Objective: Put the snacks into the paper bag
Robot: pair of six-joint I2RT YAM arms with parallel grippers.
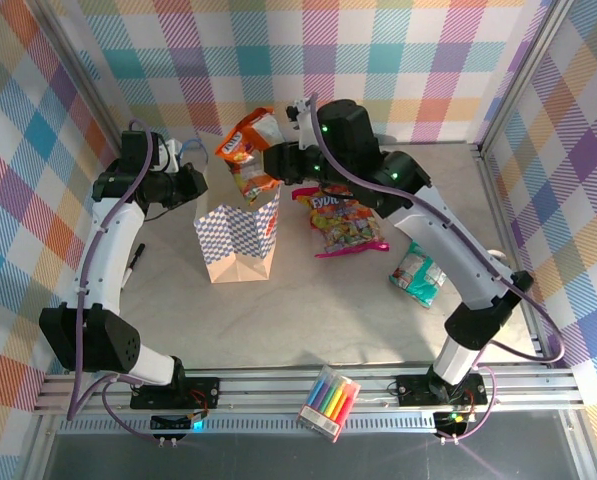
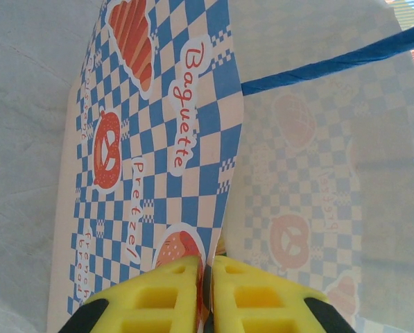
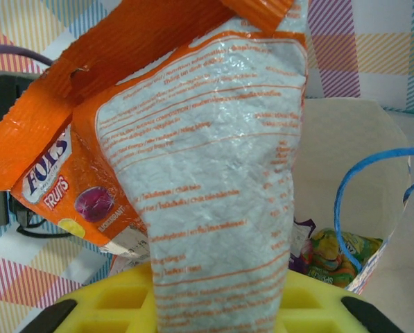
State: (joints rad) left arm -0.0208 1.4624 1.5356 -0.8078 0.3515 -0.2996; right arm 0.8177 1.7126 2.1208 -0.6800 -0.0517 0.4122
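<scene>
While right fingers [image 3: 102,309] clasp apparent "Fox's" packet [image 3: 213,173], left fingers [image 2: 158,298] pinch "Baguette" bag [image 2: 158,139].

Pale table [image 1: 308,310] carries the paper bag [image 1: 240,240], standing upright left of centre, mouth open. Just right of it the multicolour candy packet [image 1: 346,228] lies flat; the teal packet [image 1: 418,275] lies further right, well apart. Black pen [image 1: 135,258] lies at the left side, marker pack [image 1: 330,402] on the near edge rail.
</scene>
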